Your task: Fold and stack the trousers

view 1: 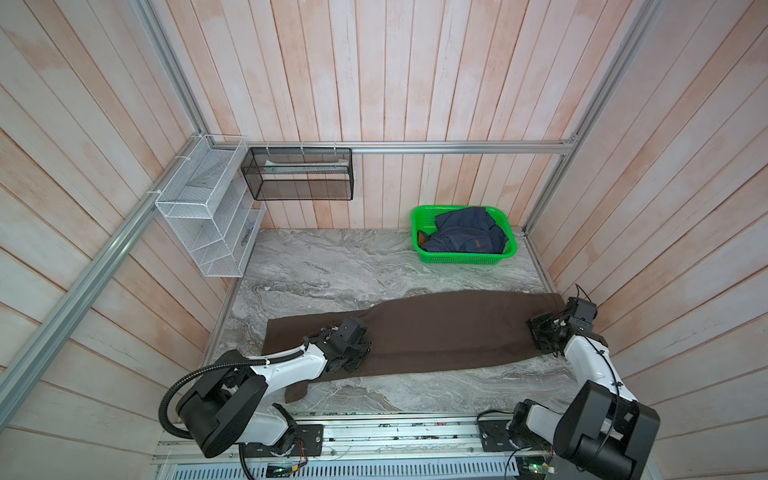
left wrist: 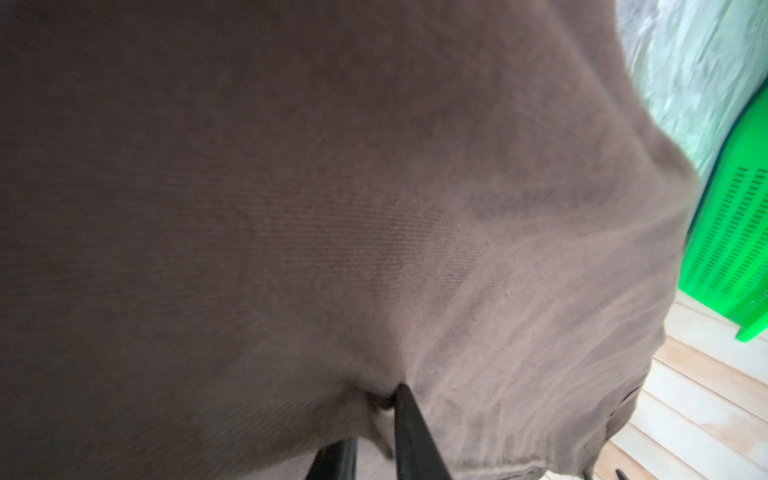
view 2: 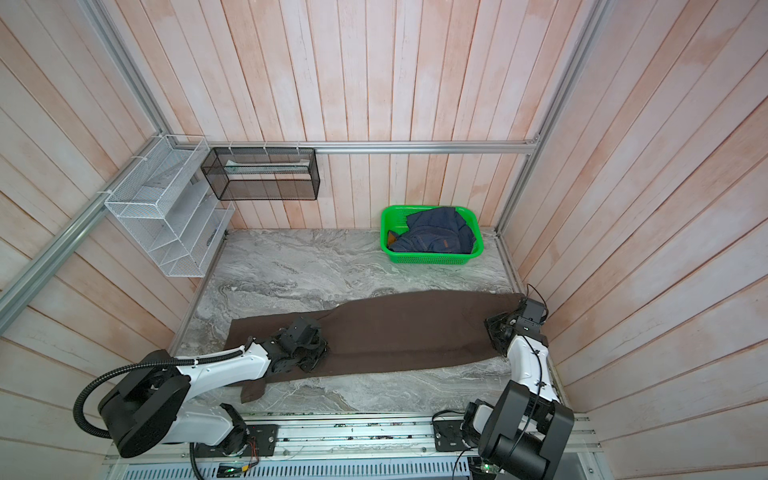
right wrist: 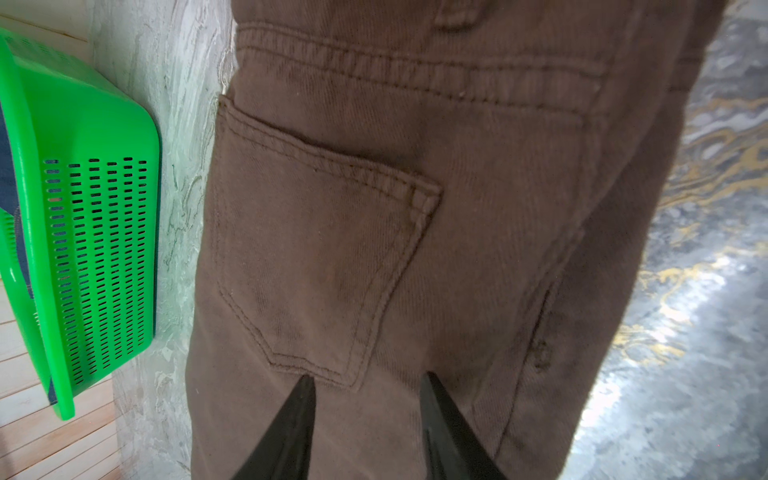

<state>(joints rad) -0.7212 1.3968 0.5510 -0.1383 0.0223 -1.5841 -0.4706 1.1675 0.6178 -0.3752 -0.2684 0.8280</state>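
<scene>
Trousers lie flat across the near half of the counter, waistband to the right. Left tool pinches a fold of leg fabric. Right tool stands spread at the back pocket edge. Left arm overlies the leg. Green basket with a blue denim garment sits far right, well apart.

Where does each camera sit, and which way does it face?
Both top views: overhead, on the robot's side, looking down at the trousers, left gripper, right gripper.
Left wrist: on the left arm, close above the trousers; the left gripper pinches them.
Right wrist: on the right arm, facing the back pocket; the right gripper stands open.
Shared: all show the green basket.
</scene>
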